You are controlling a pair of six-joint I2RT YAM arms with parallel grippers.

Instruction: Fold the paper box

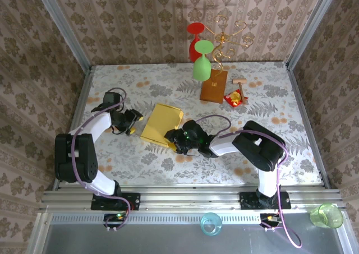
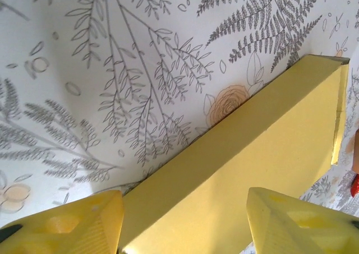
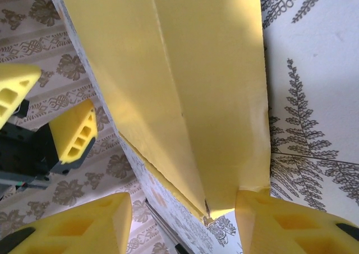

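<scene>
Over the table [image 1: 303,108], seen from above, the thin mustard-yellow cardboard paper box [image 1: 161,122] lies flat near the middle. The left claw [image 1: 133,122] sits just beside its 9 o'clock edge, and the right claw [image 1: 173,137] is at its 5 o'clock corner. The brown wooden block [image 1: 213,89] carrying a gold wire stand is well apart at 1 o'clock.

From the left wrist, the yellow fingers [image 2: 73,226] stand spread and released. The paper box's long side runs off toward 2 o'clock between them, and I see no pinch on it.

From the right wrist, the fingers are likewise apart, with nothing clenched. The paper box's corner hangs down between them. The finger at 5 o'clock looks to touch its bottom edge, while the one at 7 o'clock is clear of it.

My worry is this: with neither claw gripping, a one-sided push from the right would slide or spin the light paper box across the table rather than crease it. If the right claw closes on that corner, it may crumple it.
</scene>
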